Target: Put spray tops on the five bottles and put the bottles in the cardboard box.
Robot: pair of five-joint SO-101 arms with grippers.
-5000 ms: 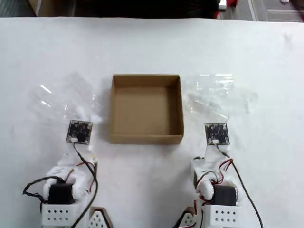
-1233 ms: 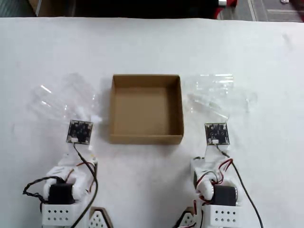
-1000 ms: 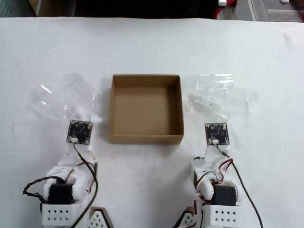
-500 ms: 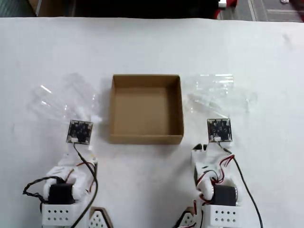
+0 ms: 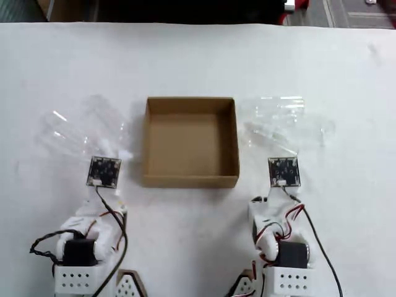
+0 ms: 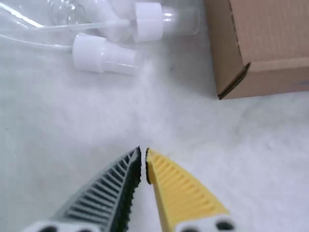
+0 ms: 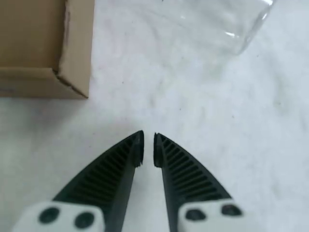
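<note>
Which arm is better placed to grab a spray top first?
Left. The white spray tops lie on the table ahead of the left gripper, beside the box; the right gripper faces clear bottles instead.

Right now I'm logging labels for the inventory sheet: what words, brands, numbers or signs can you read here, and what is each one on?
No text can be read anywhere in these views.
Brown cardboard box: plain walls, no print showing.
Clear plastic bottles and white spray tops: no labels visible.
Small dark circuit boards on the wrists: any marks are too small to read.
</note>
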